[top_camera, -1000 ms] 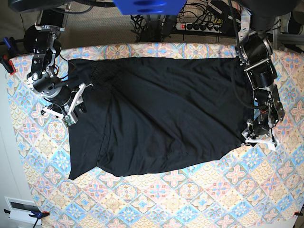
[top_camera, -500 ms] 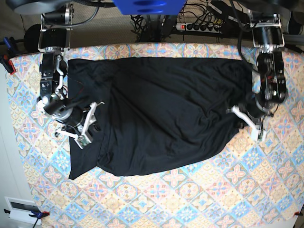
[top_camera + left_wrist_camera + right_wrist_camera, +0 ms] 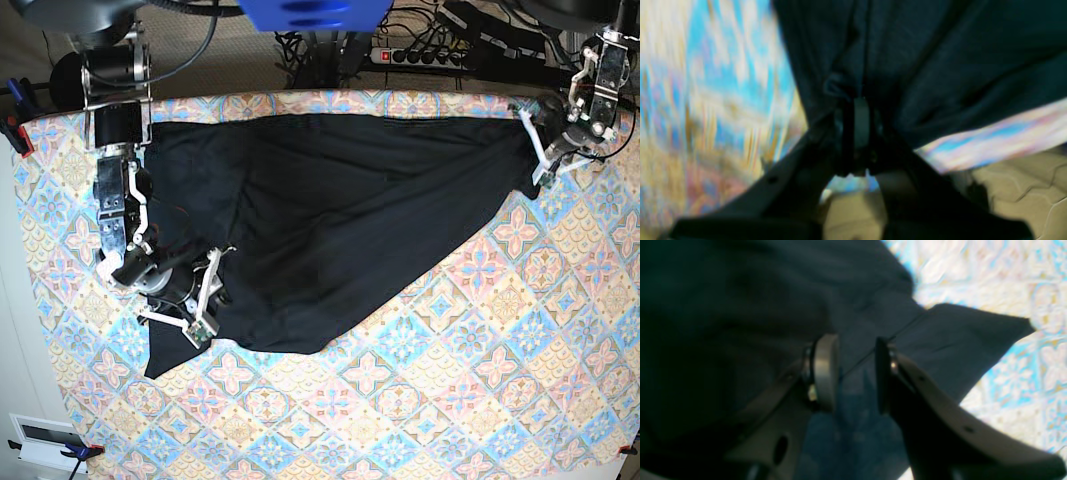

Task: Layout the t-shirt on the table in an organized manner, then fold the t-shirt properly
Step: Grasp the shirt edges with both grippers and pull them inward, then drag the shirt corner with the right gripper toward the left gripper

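The black t-shirt (image 3: 330,220) lies spread over the patterned table (image 3: 450,380), its near edge running diagonally up to the far right. There my left gripper (image 3: 537,155) is shut on a bunched corner of the fabric. The blurred left wrist view shows the left gripper (image 3: 857,126) pinching the t-shirt (image 3: 940,60) above the table edge. My right gripper (image 3: 207,298) hovers open over the shirt's left side. In the right wrist view, the right gripper (image 3: 853,373) has its pads apart above the t-shirt (image 3: 740,306), beside a pointed flap (image 3: 973,336).
A power strip (image 3: 420,55) and cables lie beyond the table's far edge, with a blue part (image 3: 315,12) overhead. A clamp (image 3: 15,130) sits at the left edge. Beige floor (image 3: 1007,186) shows past the table by the left gripper.
The left gripper closed on the shirt's right corner and drew it toward the far right, leaving the near edge diagonal. The right arm slid toward the front along the shirt's left side.
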Controlling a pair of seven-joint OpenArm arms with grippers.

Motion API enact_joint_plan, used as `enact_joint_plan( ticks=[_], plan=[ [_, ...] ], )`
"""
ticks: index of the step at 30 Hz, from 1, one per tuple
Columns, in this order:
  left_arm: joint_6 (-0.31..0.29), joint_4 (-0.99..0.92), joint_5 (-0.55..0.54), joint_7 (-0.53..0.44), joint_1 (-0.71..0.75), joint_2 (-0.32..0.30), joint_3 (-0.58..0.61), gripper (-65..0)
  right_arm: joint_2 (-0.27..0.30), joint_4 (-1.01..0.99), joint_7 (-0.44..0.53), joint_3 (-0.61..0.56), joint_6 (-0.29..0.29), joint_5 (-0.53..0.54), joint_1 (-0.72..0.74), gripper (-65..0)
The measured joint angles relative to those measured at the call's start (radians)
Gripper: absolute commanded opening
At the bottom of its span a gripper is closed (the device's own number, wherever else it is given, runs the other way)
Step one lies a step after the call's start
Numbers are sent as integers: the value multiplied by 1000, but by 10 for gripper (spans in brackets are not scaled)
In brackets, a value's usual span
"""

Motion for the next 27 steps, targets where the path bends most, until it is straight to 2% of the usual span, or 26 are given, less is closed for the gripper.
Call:
enact_joint_plan(
  ticks=[2, 4, 6, 9, 11, 14, 17, 20, 24, 27],
  plan=[
    [-4, -18, 89, -17, -6, 1, -8, -650, -1, -8, 5, -9, 0, -2, 12, -470],
    [7, -35, 142, -75, -9, 25, -51, -650, 3, -14, 26, -26, 0, -4, 23, -469],
    [-2, -34, 144, -124, -4, 82, -152, -650, -1, -35, 38, -63, 0, -2, 54, -468],
    [0, -33, 82, -132, -36, 200, -350, -650, -43, -113, 55, -128, -5, -1, 110, -440],
    [9, -34, 7, -80, -106, 246, -438, -649, -48, -177, 63, -182, 8, 11, 145, -408],
    [12, -32, -150, 83, -197, 253, -521, -630, -40, -261, 142, -276, 0, -3, 204, -378],
    [12, -34, -306, 229, -261, 267, -607, -578, -39, -375, 227, -352, 2, 1, 281, -376],
    [16, -37, -407, 318, -295, 291, -685, -506, -53, -524, 315, -389, 5, 6, 325, -376],
    [17, -37, -473, 338, -299, 298, -748, -409, -116, -729, 395, -384, -14, -21, 370, -374],
    [16, -37, -509, 344, -297, 316, -774, -371, -180, -861, 532, -386, -2, -1, 431, -374]
  ],
)
